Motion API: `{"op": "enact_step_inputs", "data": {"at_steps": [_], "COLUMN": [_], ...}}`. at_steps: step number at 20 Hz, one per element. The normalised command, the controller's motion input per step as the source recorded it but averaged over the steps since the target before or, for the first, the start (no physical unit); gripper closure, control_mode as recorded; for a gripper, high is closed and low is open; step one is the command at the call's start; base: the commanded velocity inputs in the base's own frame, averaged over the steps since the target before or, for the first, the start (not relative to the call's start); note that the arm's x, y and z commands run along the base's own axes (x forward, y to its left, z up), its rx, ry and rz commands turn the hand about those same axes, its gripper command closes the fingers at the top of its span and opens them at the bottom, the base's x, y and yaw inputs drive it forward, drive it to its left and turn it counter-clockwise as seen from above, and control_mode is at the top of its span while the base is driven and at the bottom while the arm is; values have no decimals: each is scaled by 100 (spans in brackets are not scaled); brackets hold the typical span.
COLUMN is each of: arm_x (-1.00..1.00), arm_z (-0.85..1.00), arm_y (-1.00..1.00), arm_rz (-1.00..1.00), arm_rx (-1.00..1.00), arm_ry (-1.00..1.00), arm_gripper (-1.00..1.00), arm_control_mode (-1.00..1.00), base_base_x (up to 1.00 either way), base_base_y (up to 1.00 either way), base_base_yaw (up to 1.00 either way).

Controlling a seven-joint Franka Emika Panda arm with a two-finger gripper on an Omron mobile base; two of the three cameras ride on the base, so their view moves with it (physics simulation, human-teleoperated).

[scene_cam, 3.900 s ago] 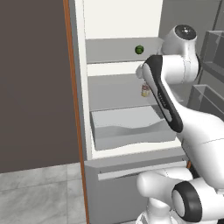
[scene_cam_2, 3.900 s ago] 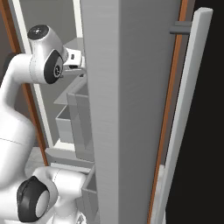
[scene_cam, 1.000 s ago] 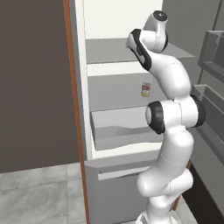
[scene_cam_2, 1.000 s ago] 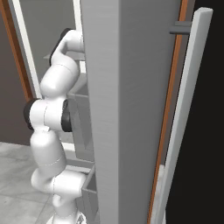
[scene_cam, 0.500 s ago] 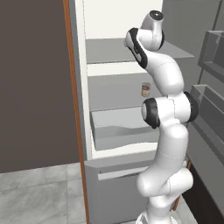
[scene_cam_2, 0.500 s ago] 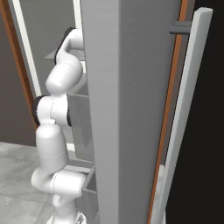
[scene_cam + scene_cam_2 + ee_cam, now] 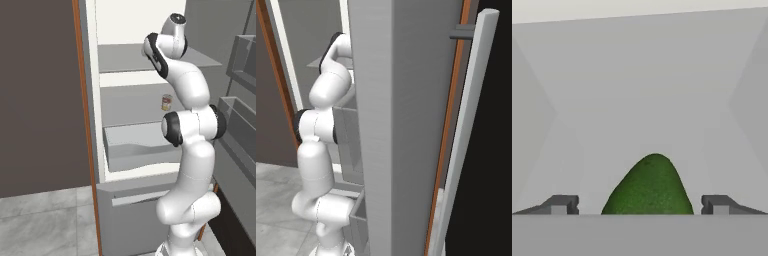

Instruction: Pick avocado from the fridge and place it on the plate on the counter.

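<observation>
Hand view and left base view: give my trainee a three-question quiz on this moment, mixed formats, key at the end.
1. True or false: the avocado sits between the gripper fingertips, with a gap on each side.
2. The small can stands on a shelf of the fridge: A) above the open drawer, B) inside it.
3. Fill in: the gripper jaws are ___.

Key: 1 true; 2 A; 3 open
</observation>
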Motion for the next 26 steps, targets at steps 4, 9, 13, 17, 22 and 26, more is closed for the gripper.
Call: {"op": "enact_step_inputs", "data": {"at_steps": [4,9,13,17,22,26], "arm_x": [2,4,-66,-100,-100,-100], "arm_z": [-32,-1,25,33,16,-4], "arm_y": [0,0,0,0,-2,0], "arm_rz": [0,0,0,0,0,0], "arm_rx": [0,0,-3,-2,0,0], "arm_ry": [0,-7,-19,-6,0,5], "arm_gripper": [100,100,100,100,100,100], "arm_control_mode": [-100,-100,-100,-100,-100,-100], "base_base_x": [0,0,0,0,0,0], "base_base_y": [0,0,0,0,0,0], "base_base_yaw": [0,0,0,0,0,0]}}
